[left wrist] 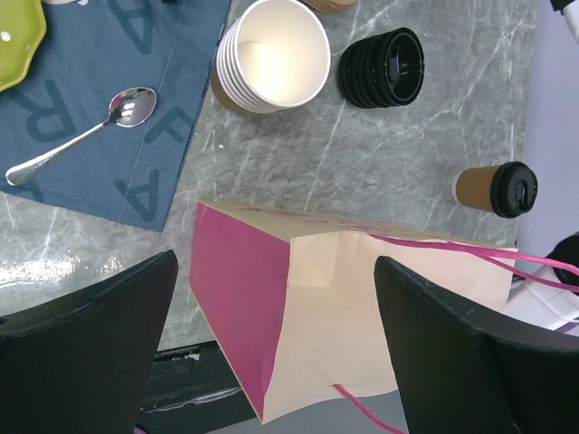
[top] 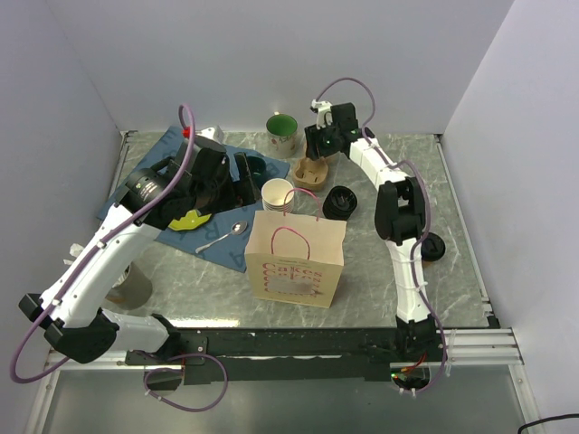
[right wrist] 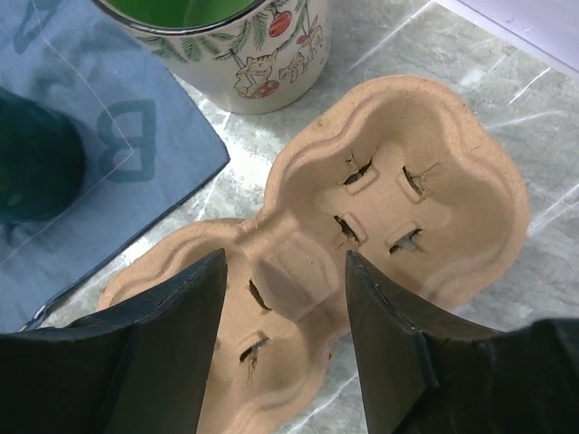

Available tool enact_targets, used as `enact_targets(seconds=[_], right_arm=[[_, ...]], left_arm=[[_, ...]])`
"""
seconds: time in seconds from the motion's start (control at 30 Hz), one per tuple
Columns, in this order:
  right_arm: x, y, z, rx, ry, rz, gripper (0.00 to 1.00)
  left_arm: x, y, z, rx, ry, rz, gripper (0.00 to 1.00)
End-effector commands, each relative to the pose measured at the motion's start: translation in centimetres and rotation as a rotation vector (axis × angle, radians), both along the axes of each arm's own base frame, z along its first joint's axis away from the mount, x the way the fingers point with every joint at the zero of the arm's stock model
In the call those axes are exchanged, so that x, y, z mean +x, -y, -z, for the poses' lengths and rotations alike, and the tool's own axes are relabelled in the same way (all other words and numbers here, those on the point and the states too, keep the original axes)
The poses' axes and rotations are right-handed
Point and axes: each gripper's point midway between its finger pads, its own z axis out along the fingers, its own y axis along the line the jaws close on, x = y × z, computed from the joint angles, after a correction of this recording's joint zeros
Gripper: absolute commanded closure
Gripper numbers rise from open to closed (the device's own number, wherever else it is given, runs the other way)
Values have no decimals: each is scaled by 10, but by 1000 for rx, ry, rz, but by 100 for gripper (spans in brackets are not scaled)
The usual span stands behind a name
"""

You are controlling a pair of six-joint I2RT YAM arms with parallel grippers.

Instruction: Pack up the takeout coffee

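**Both claws spread, the coffee outside the bag**

I see the marble table [top: 371, 262] first, with the paper bag [top: 297, 258] standing open near its front and the blue mat [left wrist: 81, 81] to the left. My left gripper [left wrist: 276, 267] hangs left of the bag's mouth with its jaws spread wide, holding nothing. My right gripper [right wrist: 285, 262] is at the back, its jaws apart on either side of the pulp carrier's [right wrist: 434, 208] narrow middle (I cannot tell if they touch it). Beside the carrier are the stack of lidless cups [left wrist: 271, 54], the green-lined mug [right wrist: 262, 54] and the stacked black lids [left wrist: 382, 68]. The takeout coffee [left wrist: 496, 188], lid on, sits on bare table right of the bag, apart from it. 1 spoon [left wrist: 81, 136] lies on the mat.
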Motion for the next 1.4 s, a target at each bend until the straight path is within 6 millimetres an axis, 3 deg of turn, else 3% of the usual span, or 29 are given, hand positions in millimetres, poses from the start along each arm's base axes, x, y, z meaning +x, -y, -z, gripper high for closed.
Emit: enact_targets(seconds=[0.0, 0.3, 0.5, 0.73, 0.87, 0.97, 1.17, 1.37], right_arm=[[6, -3, 0, 10, -6, 20, 37], [3, -2, 6, 3, -17, 44, 36], [6, 2, 2, -23, 14, 73, 48], [17, 8, -35, -45, 118, 82, 53], [21, 10, -66, -28, 185, 92, 51], [21, 14, -76, -30, 207, 114, 48], [23, 24, -71, -52, 215, 165, 47], [29, 33, -67, -35, 194, 223, 57]], left_arm=[[0, 2, -14, -51, 33, -9, 3], [-3, 1, -16, -63, 34, -13, 3], [-6, -1, -17, -76, 34, -21, 3], [-9, -2, -16, -99, 31, -31, 3], [-10, -2, -17, -115, 32, -34, 3], [-10, -1, -18, -123, 34, -36, 3], [-10, 1, -20, -134, 39, -34, 3], [-7, 4, -21, -127, 38, -22, 3]])
